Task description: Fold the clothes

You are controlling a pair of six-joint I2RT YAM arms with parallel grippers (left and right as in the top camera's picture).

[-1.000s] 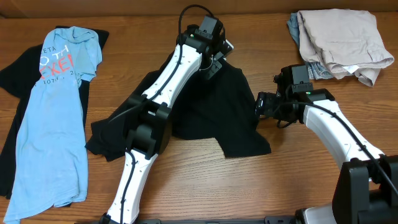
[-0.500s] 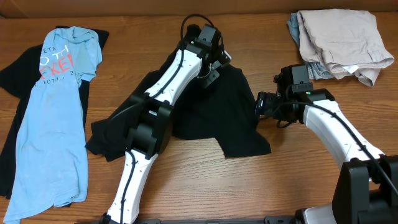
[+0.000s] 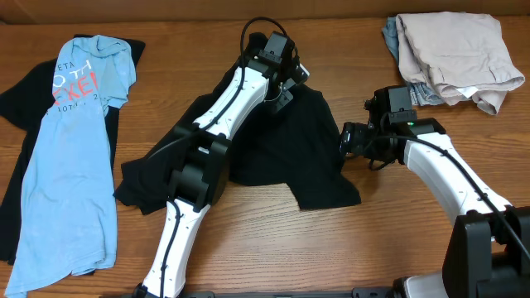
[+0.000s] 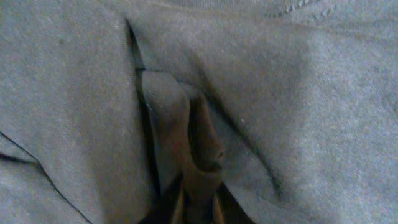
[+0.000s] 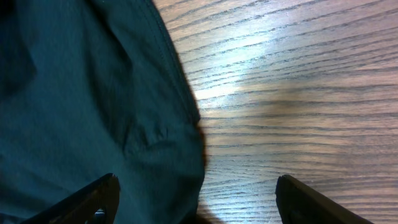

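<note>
Overhead: black T-shirt [image 3: 273,157] lies crumpled mid-way across the table [image 3: 331,248], left gripper [image 3: 286,83] down on its far edge, right gripper [image 3: 348,141] just beside its right edge, light blue T-shirt [image 3: 70,165] flat at far left | Left wrist: jaws pinching a raised ridge of black cloth | Right wrist: jaws spread wide, straddling the shirt's hem and bare wood

A wooden table [image 3: 331,248] (brown, its grain running side to side) spans the view.
</note>
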